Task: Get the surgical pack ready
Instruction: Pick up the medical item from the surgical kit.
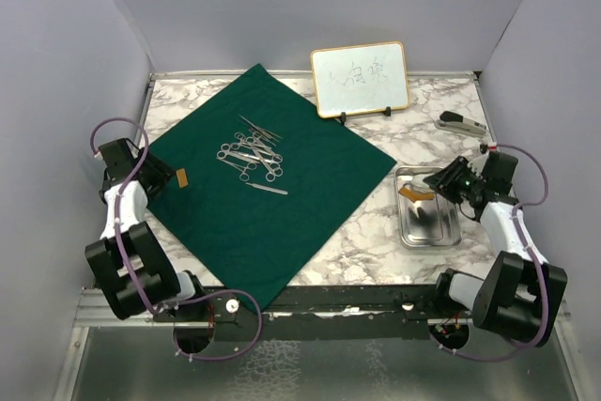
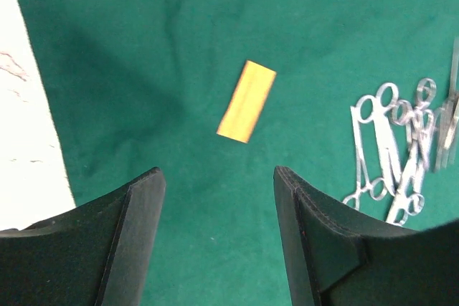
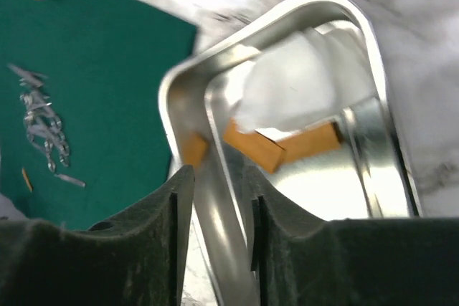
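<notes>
Well, the left gripper [image 2: 219, 177] hangs wide open and empty over the green cloth [image 2: 143, 34], just short of a yellow strip [image 2: 247, 101]; the steel instruments [image 2: 391, 152] lie heaped further along; the right gripper [image 3: 220, 180] stands part open in the air above the inside of the steel tray [image 3: 373, 62], apparently not pinching it; white gauze [image 3: 301, 87] lies inside, the tray sitting on the marble table [image 1: 376, 232] beside the cloth

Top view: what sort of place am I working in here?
Probably a robot test booth staged as surgical prep, not a real theatre: plain grey walls box in a marble-pattern table, a green cloth carries steel instruments, and a small whiteboard stands at the back.
</notes>
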Robot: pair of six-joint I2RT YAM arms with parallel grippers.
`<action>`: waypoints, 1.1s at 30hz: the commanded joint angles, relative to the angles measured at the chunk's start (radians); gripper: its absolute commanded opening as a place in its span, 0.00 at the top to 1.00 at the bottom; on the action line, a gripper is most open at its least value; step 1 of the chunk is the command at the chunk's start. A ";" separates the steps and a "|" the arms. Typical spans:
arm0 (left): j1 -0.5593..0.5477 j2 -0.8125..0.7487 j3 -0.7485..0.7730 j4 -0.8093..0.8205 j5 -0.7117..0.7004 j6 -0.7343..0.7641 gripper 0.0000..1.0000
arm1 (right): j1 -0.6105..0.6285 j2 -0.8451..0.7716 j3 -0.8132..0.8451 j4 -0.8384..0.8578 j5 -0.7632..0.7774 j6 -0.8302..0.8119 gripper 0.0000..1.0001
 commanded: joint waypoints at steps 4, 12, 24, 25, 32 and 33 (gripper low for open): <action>0.002 0.125 0.076 -0.034 -0.101 0.092 0.44 | 0.156 -0.042 0.090 0.192 -0.279 -0.055 0.60; -0.008 0.207 0.074 0.122 0.158 0.046 0.54 | 0.288 -0.039 0.094 0.264 -0.417 -0.042 0.59; -0.393 0.381 0.343 -0.251 -0.638 0.222 0.51 | 0.332 -0.044 0.088 0.288 -0.436 -0.041 0.60; -0.421 0.423 0.365 -0.276 -0.680 0.233 0.51 | 0.333 -0.044 0.087 0.290 -0.437 -0.039 0.60; -0.491 0.491 0.386 -0.306 -0.801 0.257 0.56 | 0.334 -0.044 0.080 0.295 -0.437 -0.042 0.61; -0.500 0.500 0.387 -0.306 -0.810 0.260 0.56 | 0.334 -0.041 0.078 0.297 -0.438 -0.041 0.61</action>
